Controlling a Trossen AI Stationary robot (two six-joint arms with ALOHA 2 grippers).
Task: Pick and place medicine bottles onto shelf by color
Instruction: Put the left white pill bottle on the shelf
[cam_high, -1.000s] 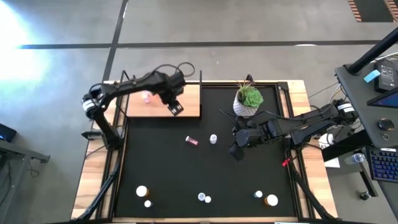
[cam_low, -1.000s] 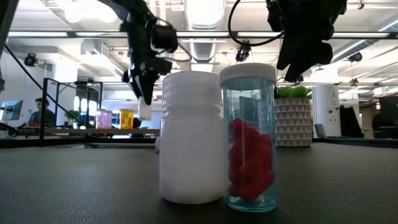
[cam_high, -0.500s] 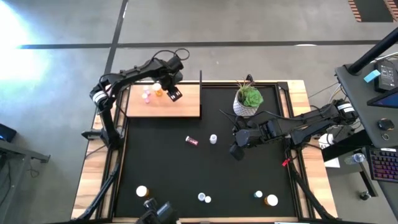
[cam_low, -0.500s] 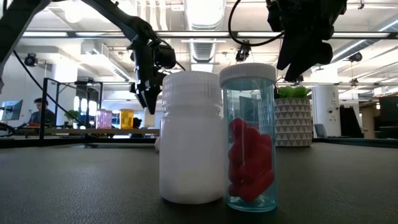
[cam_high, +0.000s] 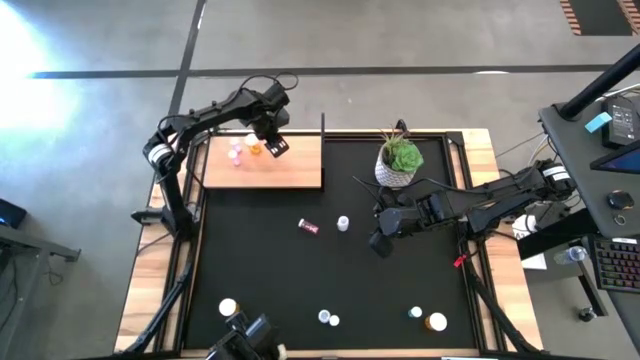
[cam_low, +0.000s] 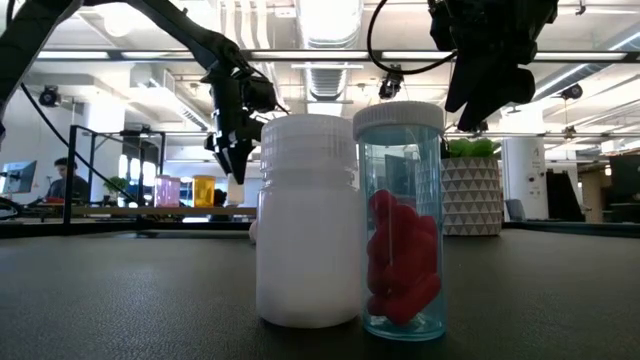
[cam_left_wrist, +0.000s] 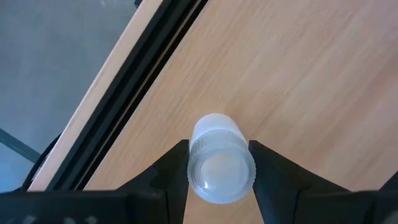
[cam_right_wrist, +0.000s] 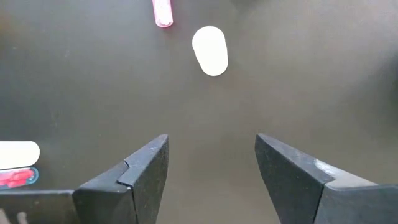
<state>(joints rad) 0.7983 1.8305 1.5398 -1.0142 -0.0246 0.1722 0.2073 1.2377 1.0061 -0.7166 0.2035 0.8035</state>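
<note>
Light wood marks the shelf (cam_high: 262, 165) at the mat's (cam_high: 330, 280) far left in the high view, where the left claw (cam_high: 274, 146) hangs to the right of the orange bottle (cam_high: 255, 149) beside a pink bottle (cam_high: 236, 154), while the right claw (cam_high: 379, 243) hovers near the potted plant (cam_high: 398, 160). From the low view, a white bottle (cam_low: 307, 222) and a clear bottle of red pills (cam_low: 402, 235) stand touching. The left wrist view shows the left claw's fingers (cam_left_wrist: 169, 171) clenched on a white-capped bottle (cam_left_wrist: 217, 160) above the shelf; the right wrist view shows the right claw (cam_right_wrist: 211, 169) released above a small white bottle (cam_right_wrist: 210, 51).

Black mat (cam_high: 270, 270) with scattered medicine bottles (cam_high: 343, 223) and potted plant (cam_high: 398, 162); wooden shelf (cam_high: 290, 170) with two bottles.
</note>
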